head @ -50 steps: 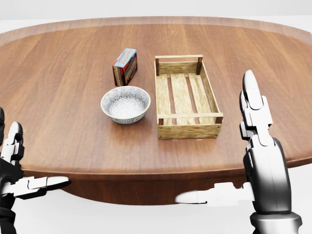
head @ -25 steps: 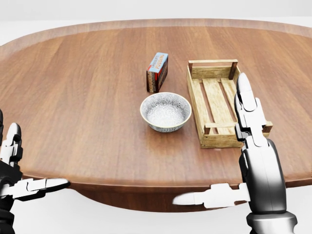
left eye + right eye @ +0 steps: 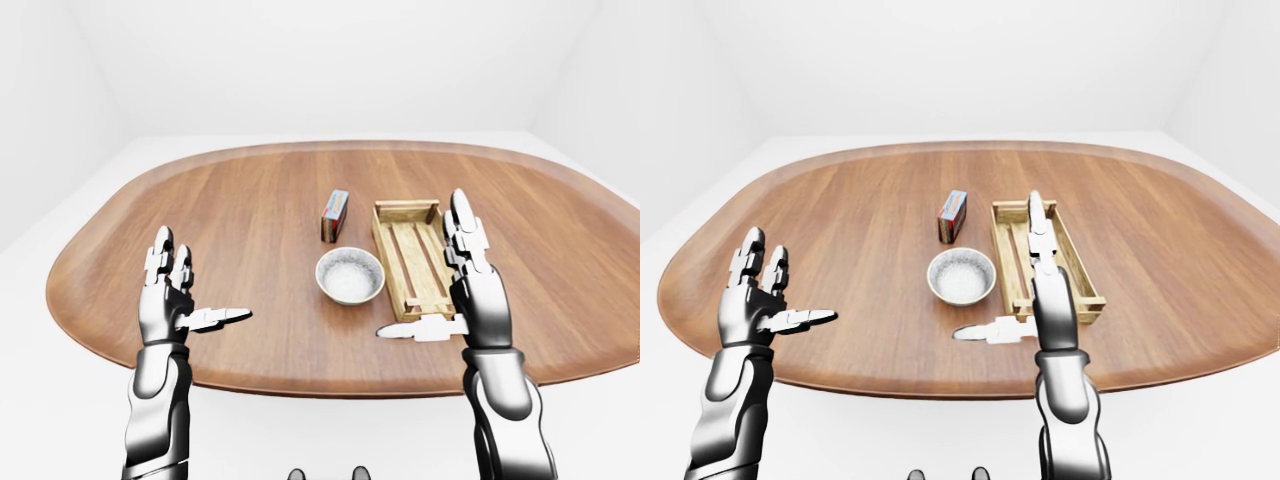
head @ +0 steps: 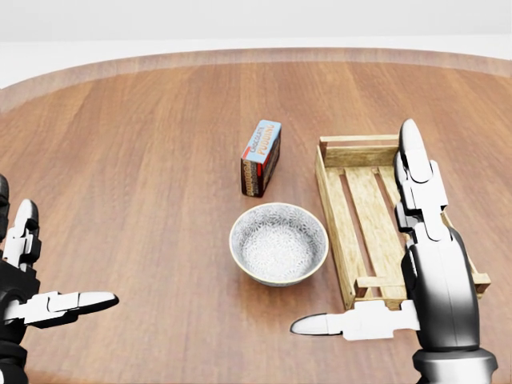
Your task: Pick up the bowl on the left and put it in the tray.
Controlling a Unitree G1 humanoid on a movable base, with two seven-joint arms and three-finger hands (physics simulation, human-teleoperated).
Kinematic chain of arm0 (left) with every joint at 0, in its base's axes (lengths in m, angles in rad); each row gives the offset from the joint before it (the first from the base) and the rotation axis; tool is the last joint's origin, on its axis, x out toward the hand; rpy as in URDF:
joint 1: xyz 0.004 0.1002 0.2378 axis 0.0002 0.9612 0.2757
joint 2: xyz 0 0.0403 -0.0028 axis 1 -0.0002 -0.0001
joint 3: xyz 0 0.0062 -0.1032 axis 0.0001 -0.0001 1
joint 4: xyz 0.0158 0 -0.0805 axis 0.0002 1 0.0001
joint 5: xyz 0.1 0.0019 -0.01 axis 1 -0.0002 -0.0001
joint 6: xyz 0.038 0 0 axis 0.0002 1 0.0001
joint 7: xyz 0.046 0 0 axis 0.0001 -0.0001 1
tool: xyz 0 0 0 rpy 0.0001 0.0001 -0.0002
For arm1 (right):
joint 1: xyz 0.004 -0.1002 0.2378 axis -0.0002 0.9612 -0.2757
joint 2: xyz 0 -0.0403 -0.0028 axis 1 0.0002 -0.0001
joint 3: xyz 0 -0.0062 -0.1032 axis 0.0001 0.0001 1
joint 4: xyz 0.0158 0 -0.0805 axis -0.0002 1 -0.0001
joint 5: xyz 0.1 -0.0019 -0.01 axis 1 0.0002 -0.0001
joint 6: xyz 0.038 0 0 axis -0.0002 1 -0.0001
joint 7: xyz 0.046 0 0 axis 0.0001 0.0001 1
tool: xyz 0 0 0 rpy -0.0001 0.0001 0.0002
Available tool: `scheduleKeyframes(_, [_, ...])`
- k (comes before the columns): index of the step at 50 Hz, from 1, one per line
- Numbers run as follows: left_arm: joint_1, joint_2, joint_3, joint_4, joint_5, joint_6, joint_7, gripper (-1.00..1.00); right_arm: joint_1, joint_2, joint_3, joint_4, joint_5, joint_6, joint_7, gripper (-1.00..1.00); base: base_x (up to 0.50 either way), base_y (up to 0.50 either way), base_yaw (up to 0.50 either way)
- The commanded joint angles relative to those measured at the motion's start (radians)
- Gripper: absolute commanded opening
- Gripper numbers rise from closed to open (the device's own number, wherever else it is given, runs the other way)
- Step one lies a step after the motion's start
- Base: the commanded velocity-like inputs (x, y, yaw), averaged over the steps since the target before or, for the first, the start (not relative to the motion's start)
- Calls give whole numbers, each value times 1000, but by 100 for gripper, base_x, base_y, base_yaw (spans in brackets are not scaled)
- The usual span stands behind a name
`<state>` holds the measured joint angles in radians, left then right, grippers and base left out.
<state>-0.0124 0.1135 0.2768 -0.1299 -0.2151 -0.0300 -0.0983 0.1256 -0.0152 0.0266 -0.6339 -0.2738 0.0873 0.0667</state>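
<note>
Lying between both spread hands, bowl (image 4: 278, 243) touches neither's fingers (image 4: 326, 324).

A small printed box (image 4: 261, 157) stands upright on the oval wooden table (image 4: 136, 176).

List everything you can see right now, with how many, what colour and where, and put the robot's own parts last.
table: one, brown wood, oval, fills the middle of the left-eye view.
bowl: one, white with grey speckle, empty, on the table near the centre of the head view.
tray: one, pale slatted wood, empty, just right of the bowl, apart from it.
box: one small carton, blue top with red and brown sides, standing above the bowl in the head view.
room: white floor and walls around the table.
left hand: one, black and white, open, raised at the table's left edge, holding nothing.
right hand: one, black and white, open, raised over the tray's near end in the head view, holding nothing.
</note>
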Motion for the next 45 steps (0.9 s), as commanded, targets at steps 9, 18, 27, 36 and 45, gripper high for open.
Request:
scheduleKeyframes(9, [-6, -12, -37, 45, 26, -15, 26, 100, -8, 4, -5, 61, 12, 0, -13, 100, 50, 0, 0])
scheduleKeyframes(18, [-8, -13, -41, 38, 32, -12, 27, 100, 11, 5, -4, 61, 9, 0, -17, 100, 50, 0, 0])
scheduleKeyframes(27, [0, -16, -37, 24, 27, -5, 20, 100, 7, 4, -4, 63, -3, 0, -20, 100, 50, -1, 0])
scheduleKeyframes(36, [-2, -14, -36, 29, 28, -14, 18, 100, -14, 11, -10, 54, -17, 0, -37, 100, 26, -1, 0])
scheduleKeyframes(45, [-2, -11, -33, 50, 26, -29, 12, 100, -42, -21, 56, -4, -128, 0, 40, 100, 0, 0, 0])
